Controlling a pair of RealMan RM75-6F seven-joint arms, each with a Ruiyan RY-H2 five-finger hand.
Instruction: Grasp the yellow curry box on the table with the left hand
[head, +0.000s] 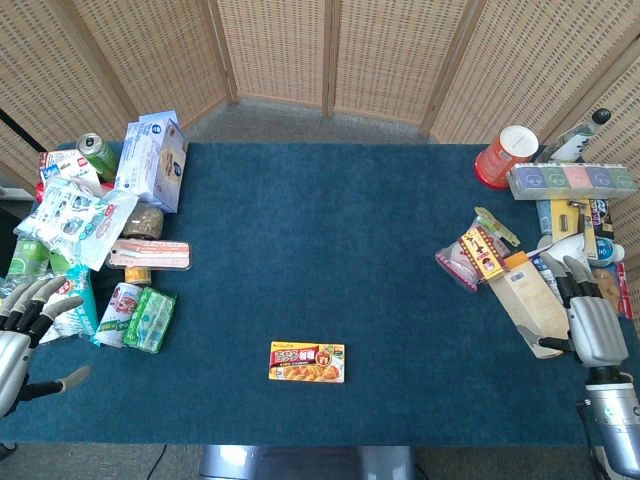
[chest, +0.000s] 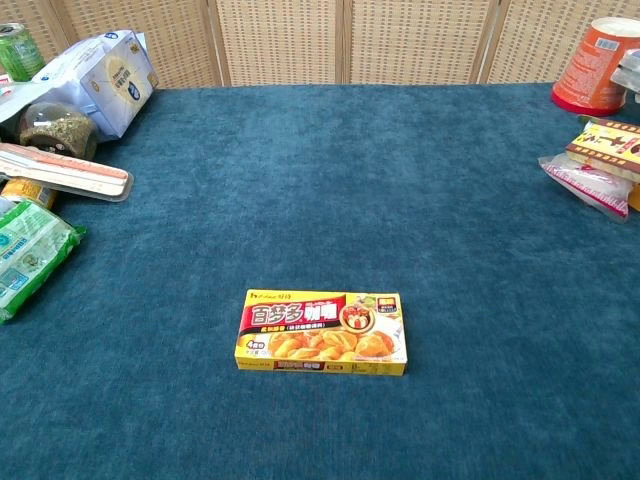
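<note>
Head view: yellow curry box (head: 307, 362) flat on the blue table (head: 330, 250), label up, near the front edge, alone on bare cloth. Far to the left of the box, left hand (head: 22, 330) at the table's edge, empty, fingers spread and extended, thumb out to the side, well apart from the box. Just beyond that hand, toward the box, a green packet (head: 150, 320) and a printed can lying on its side (head: 118, 312). Farther back on the same side, a white-and-blue carton (head: 152, 162) and a green drink can (head: 97, 155). Far to the right of the box, right hand (head: 590, 318) empty, fingers apart and pointing up the table, held above packaged goods; an orange cup (head: 507, 155) behind it.

Chest view: curry box (chest: 322, 332) low in the centre, long side across the picture, nothing touching it. Left of the box, green packet (chest: 28, 256) at the edge; white-and-blue carton (chest: 105, 75) far behind. Orange cup (chest: 600, 62) at the far right corner. Neither hand visible here.
</note>
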